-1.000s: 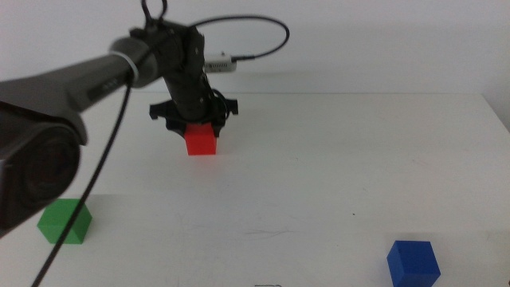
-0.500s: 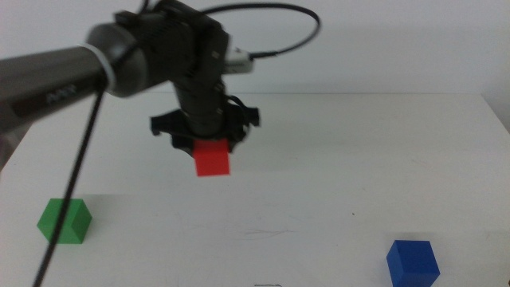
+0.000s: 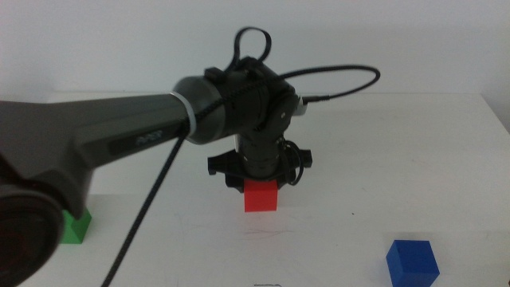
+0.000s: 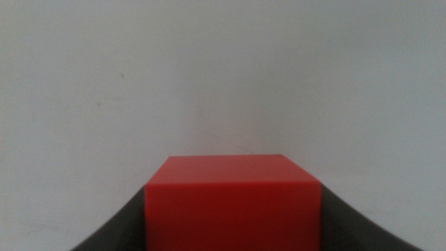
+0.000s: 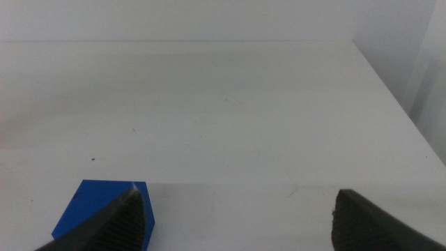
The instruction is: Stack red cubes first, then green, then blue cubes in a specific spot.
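Left end effector (image 3: 260, 185) has carried red cube (image 3: 260, 195) fwd toward worktop (image 3: 398, 151) centre, clamped on it; next: set down, release.

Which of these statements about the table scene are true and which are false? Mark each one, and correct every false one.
1. The left gripper is shut on the red cube. True.
2. The green cube is stacked on the red cube. False: it sits alone on the table, partly hidden behind the left arm, far from the red cube.
3. The blue cube stands by itself near the front of the table. True.
4. The right gripper is holding the blue cube. False: its jaws are open and empty, with the blue cube beside one of them.
5. All three cubes are already in one stack. False: each cube is apart from the others.
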You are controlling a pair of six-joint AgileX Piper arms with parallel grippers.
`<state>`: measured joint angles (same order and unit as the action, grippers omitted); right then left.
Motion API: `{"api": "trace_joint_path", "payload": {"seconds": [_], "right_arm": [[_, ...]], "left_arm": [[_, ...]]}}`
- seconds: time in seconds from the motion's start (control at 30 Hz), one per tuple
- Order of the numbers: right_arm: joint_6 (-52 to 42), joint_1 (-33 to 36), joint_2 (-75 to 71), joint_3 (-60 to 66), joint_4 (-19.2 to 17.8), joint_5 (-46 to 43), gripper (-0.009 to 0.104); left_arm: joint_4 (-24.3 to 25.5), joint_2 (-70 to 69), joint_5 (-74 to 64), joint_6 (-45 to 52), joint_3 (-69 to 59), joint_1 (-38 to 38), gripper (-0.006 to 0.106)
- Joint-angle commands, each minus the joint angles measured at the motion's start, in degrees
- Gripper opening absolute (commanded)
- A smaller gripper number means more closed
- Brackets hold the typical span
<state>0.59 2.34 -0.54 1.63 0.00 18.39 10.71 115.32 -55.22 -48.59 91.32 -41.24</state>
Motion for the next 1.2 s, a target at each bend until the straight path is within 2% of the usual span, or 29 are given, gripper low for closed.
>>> {"api": "trace_joint_path", "payload": {"seconds": [0.0, 0.8, 0.9, 1.17], "right_arm": [[-0.59, -0.28, -1.31, -1.02, -0.54, -4.14, 0.081], [-0.59, -0.28, -1.31, -1.02, -0.54, -4.14, 0.081], [-0.59, -0.28, -1.31, -1.02, -0.54, -4.14, 0.081], [-0.59, -0.28, -1.31, -1.02, -0.54, -4.14, 0.081]], "left_arm": [[0.39, -2.25, 1.29, -1.05, 1.21, -0.30, -0.002], [-0.96, -0.06, 2.25, 1.63, 1.21, -0.30, -0.002], [-2.67, -0.06, 2.30, 1.63, 1.21, -0.30, -0.002], [-3.07, 1.69, 1.37, 1.63, 1.21, -0.30, -0.002]]}}
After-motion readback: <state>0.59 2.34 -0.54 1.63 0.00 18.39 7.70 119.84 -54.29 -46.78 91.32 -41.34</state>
